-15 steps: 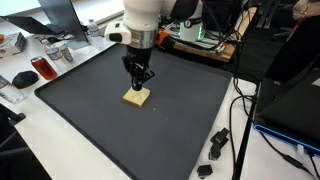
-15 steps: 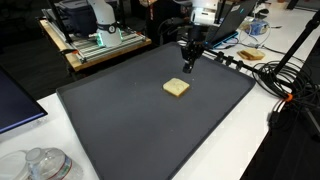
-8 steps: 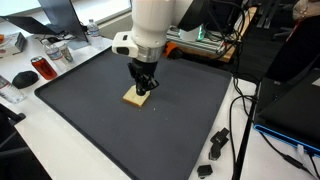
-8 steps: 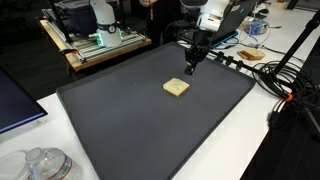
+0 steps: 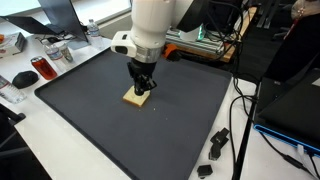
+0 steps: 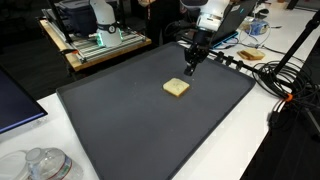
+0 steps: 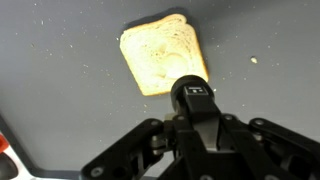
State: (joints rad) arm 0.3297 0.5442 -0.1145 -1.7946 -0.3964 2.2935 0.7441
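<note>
Black two-finger gripper [image 5: 143, 86] closed on a black round-ended object. It hangs over the dark grey flat mat [image 5: 185, 125], close to the pale tan square slice of bread [image 5: 137, 97]. The bread lies flat near the mat's middle in both exterior views; the wrist view shows it whole, just beyond the fingertips and apart from them.

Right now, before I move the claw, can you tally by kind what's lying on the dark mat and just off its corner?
Bread slice on the mat: 1
Small black parts beside the mat: 3, as far as the exterior view shows
Total: 4
</note>
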